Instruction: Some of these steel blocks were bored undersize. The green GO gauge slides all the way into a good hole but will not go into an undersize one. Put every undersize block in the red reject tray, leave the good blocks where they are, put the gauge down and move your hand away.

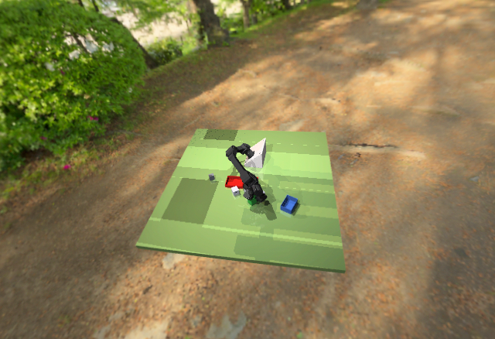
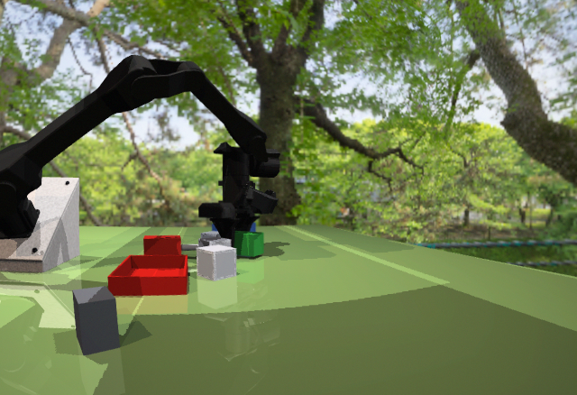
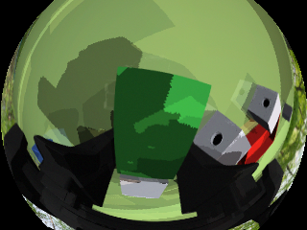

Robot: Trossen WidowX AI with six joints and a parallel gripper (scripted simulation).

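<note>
At the middle of the wrist view, our fingers [image 1: 257,200] [image 2: 231,234] are clenched on the green gauge [image 1: 251,200] [image 2: 250,244] [image 3: 155,122], its broad green handle between them. At six o'clock from that handle, a pale block [image 3: 142,188] shows partly; we cannot tell whether the gauge touches it or enters any hole.

Just beside the right-hand finger in that view, toward three o'clock, we see a nearer bored block [image 3: 218,136] with its dark hole showing. Farther out, toward two o'clock, stands another bored block [image 1: 234,190] [image 2: 216,262] [image 3: 264,103], near the red tray [image 1: 233,182] [image 2: 149,283] [image 3: 259,144] and outside it. From above, the tray lies toward ten o'clock from the fingers, and a dark block [image 1: 211,176] [image 2: 96,320] [image 3: 287,111] stands well apart, beyond it, also toward ten.

From above again, a blue tray [image 1: 288,204] [image 2: 252,226] [image 3: 37,154] sits on the worktop [image 1: 223,243] [image 2: 372,335] [image 3: 211,43] at three o'clock, and a pale wedge [image 1: 257,157] [image 2: 60,227] stands toward twelve.
</note>
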